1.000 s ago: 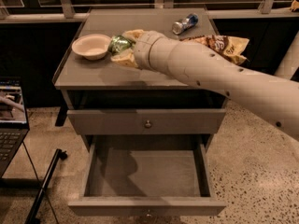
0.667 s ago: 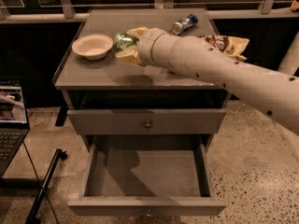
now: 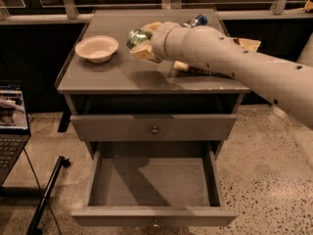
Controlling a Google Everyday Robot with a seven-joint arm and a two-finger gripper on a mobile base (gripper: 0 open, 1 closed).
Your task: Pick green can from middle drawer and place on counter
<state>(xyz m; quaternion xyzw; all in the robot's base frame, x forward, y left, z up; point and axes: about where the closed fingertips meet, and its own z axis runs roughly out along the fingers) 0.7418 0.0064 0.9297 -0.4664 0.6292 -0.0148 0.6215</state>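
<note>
My gripper (image 3: 140, 42) is shut on the green can (image 3: 136, 36) and holds it above the counter (image 3: 117, 77), a little right of the bowl. The can's shiny green side shows between the tan fingers (image 3: 144, 50). The middle drawer (image 3: 154, 185) stands pulled open below, and nothing shows in it. My pale arm reaches in from the right across the counter's right half.
A cream bowl (image 3: 97, 48) sits on the counter's left. A blue-and-silver can (image 3: 198, 20) lies at the counter's back right, and a snack bag (image 3: 248, 44) shows past my arm. The upper drawer front (image 3: 154, 127) is closed. A laptop (image 3: 12, 126) stands at the left.
My gripper with the green can has moved a little further back and right over the counter, away from the bowl.
</note>
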